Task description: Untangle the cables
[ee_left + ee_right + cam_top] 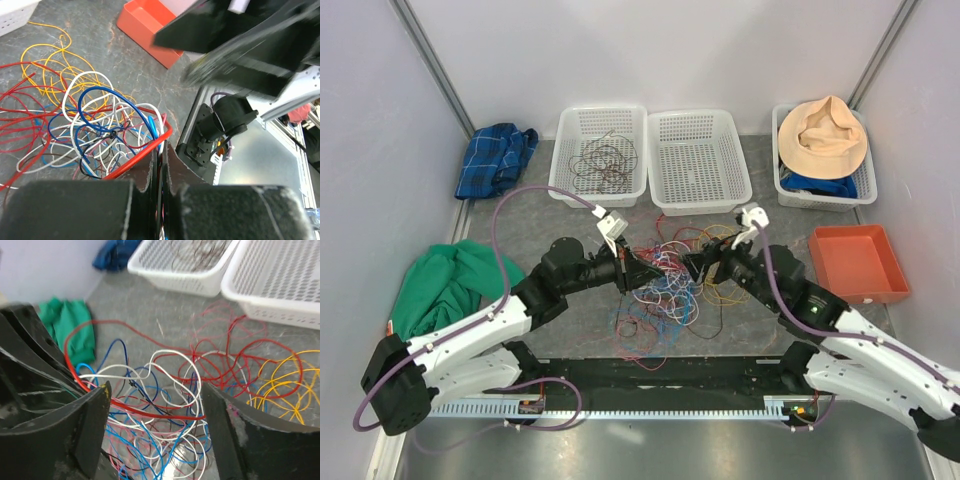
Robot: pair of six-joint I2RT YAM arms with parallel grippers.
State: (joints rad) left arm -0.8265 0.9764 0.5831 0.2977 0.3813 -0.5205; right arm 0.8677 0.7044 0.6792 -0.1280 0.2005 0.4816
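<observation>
The cables (670,278) lie in a tangled pile of red, blue, white, yellow and pink wires on the grey table between the two arms. My left gripper (646,270) is at the pile's left edge. In the left wrist view it (161,148) is shut on a few thin wires, and a thick red cable (140,156) curves off from its tips. My right gripper (697,264) is at the pile's right edge. In the right wrist view it (155,402) is open over the tangle (165,440), with a red cable (160,414) running across the gap between its fingers (97,410).
Three white baskets stand at the back: the left (565,150) holds brown wires (605,160), the middle (698,158) is bare, the right (785,180) holds a tan hat (825,135). An orange tray (857,262) sits right, a green cloth (450,285) and blue plaid cloth (495,158) left.
</observation>
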